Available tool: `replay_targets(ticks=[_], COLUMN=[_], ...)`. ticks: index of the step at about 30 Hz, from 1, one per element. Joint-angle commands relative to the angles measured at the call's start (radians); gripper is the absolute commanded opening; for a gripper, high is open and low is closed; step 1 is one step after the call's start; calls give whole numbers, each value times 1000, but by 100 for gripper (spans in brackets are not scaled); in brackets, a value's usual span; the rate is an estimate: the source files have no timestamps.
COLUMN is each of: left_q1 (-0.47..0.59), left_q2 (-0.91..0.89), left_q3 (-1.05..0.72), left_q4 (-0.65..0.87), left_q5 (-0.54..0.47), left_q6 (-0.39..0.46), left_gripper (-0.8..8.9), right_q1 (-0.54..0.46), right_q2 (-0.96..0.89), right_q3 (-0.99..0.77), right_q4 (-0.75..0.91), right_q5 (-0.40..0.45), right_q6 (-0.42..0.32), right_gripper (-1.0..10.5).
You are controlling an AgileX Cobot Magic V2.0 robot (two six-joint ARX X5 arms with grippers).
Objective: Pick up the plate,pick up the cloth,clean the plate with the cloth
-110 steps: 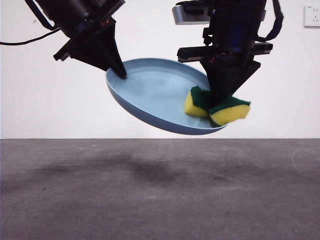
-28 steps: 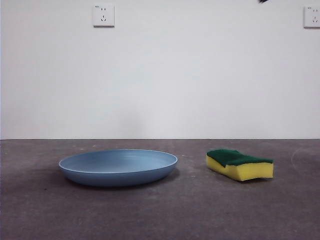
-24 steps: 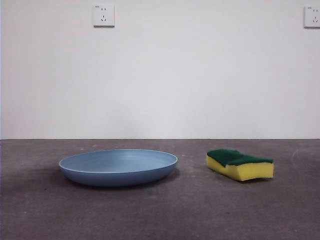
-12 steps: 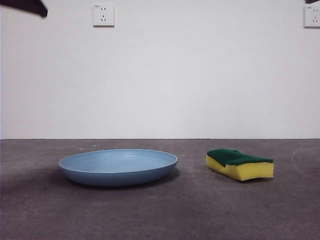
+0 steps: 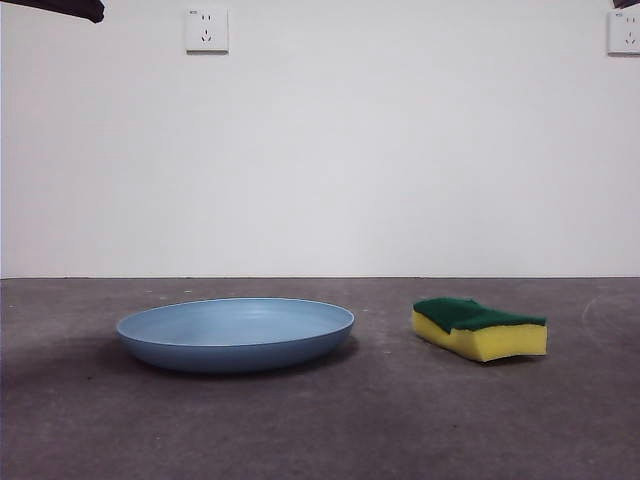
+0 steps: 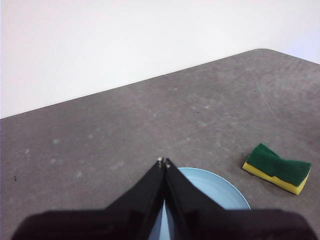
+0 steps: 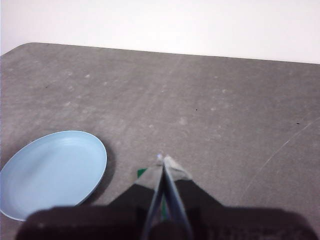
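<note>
Two things lie on the counter (image 5: 400,430): the plate (image 5: 236,334) and, at its 3 o'clock, well apart, the sponge (image 5: 479,328). The wrist views show the left end effector (image 6: 163,162) and right end effector (image 7: 162,159), both pressed together, empty, raised above.

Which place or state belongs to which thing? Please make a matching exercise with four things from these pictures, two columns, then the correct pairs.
Things:
1. plate
2. sponge
3. left gripper
4. wall socket

Places or states:
A. high on the white wall
B. jaws shut, raised above the plate, holding nothing
C. lying flat on the grey table, light blue, nothing in it
D. lying on the table apart from the plate, green layer on top

Pairs: 1-C, 2-D, 3-B, 4-A
</note>
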Motion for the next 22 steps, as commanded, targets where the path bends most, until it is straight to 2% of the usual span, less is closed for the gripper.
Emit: replay_targets(ticks=[1, 12, 15, 18, 22], left_q1=[-2, -2, 0, 28, 93], left_q2=[0, -1, -19, -46, -111], left_q3=[-1, -1, -1, -2, -22], left_q4=[3, -4, -32, -36, -40], left_q5=[-1, -2, -10, -36, 20], left_q6=[-6, -5, 25, 63, 80], left_gripper=[-3, -3, -3, -3, -3], right_q1=[1, 1, 1, 1, 1], right_q2=[-2, -2, -2, -2, -2], right_q3=[-9, -9, -8, -9, -9], right_q4=[9, 9, 9, 9, 9], right_q5=[3, 3, 3, 3, 3], right_q6=[12, 12, 12, 12, 12], right_gripper=[-1, -1, -1, -1, -1])
